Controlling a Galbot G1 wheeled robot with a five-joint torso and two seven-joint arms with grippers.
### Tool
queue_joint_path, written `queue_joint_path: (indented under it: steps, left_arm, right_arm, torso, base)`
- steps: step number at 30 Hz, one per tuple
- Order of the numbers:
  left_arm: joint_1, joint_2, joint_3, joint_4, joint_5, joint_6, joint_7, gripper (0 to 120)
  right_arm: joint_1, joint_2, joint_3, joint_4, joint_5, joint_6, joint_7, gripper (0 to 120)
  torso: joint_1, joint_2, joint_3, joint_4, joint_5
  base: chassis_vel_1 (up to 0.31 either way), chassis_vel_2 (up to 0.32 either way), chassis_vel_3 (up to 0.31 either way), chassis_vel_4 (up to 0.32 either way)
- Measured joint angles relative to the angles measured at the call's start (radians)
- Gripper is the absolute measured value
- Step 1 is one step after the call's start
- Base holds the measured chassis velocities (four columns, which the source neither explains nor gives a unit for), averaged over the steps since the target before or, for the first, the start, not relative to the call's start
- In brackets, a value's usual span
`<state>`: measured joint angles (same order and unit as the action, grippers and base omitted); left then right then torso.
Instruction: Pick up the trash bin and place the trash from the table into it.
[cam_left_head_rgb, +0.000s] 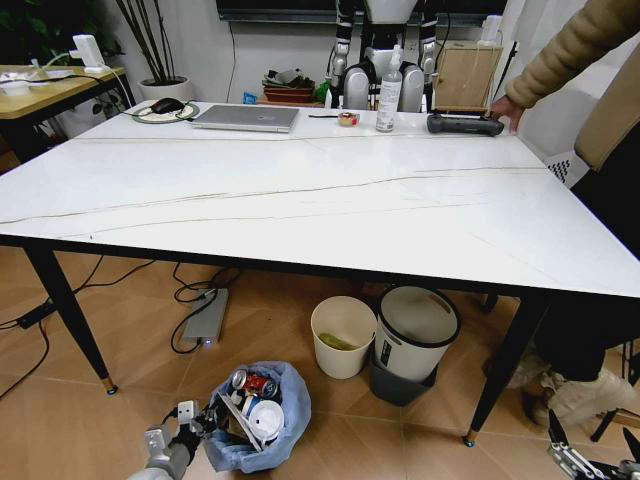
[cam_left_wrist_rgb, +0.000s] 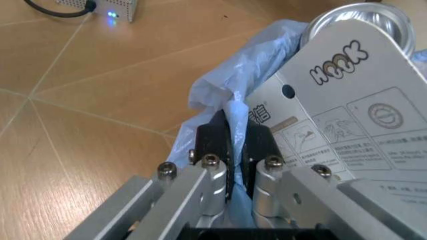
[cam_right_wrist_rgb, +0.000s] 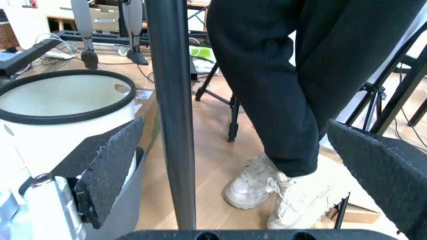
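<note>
Trash bin (cam_left_head_rgb: 262, 418), small, blue-bagged and already litter-filled, sits lower left on the floor, left gripper (cam_left_wrist_rgb: 230, 150) pinching only its crinkly liner, which could tear or slip; right gripper (cam_right_wrist_rgb: 233, 165) hangs open.

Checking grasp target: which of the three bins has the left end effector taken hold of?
The blue-bagged trash bin on the floor; the left end effector pinches its bag, unlike the cream bin and white-and-grey bin.

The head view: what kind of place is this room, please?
Probably an office or robotics lab. A large white table carries a laptop and a mouse, another robot stands behind it, and a power strip lies on the floor.
</note>
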<state>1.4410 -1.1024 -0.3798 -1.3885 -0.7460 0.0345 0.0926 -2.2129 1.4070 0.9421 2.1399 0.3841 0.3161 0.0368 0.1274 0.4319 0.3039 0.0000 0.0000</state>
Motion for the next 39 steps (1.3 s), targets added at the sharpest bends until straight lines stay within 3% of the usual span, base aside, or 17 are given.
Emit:
queue_joint_path:
  steps: [8,16,21,26,34,39]
  left_arm:
    - [0.006,0.0,-0.001,-0.006,-0.001,-0.001,0.002,34]
    - [0.031,0.012,-0.004,-0.037,-0.006,0.001,0.0,57]
    - [0.133,0.04,-0.03,-0.127,0.008,0.006,-0.012,81]
    - [0.214,0.056,-0.073,-0.205,0.019,-0.001,-0.017,97]
    - [0.327,0.067,-0.132,-0.355,0.076,-0.069,-0.026,100]
    - [0.389,0.052,-0.18,-0.501,0.146,-0.12,-0.036,100]
  right_arm:
    - [0.0,0.0,0.0,0.0,0.0,0.0,0.0,100]
    - [0.0,0.0,0.0,0.0,0.0,0.0,0.0,100]
    - [0.0,0.0,0.0,0.0,0.0,0.0,0.0,100]
    - [0.0,0.0,0.0,0.0,0.0,0.0,0.0,100]
    - [0.0,0.0,0.0,0.0,0.0,0.0,0.0,100]
    - [0.0,0.0,0.0,0.0,0.0,0.0,0.0,100]
  torso:
    - [0.0,0.0,0.0,0.0,0.0001]
    - [0.0,0.001,0.0,-0.0001,0.0]
    - [0.0,0.001,0.0,0.0002,0.0]
    - [0.0,0.001,0.0,0.0001,-0.0001]
    - [0.0,0.001,0.0,0.0001,0.0]
    - [0.0,0.001,0.001,0.0,0.0001]
  base:
    - [0.0,0.0,0.0,0.0]
    - [0.0,0.0,0.0,0.0]
    - [0.0,0.0,0.0,0.0]
    - [0.0,0.0,0.0,0.0]
    - [0.0,0.0,0.0,0.0]
    - [0.0,0.0,0.0,0.0]
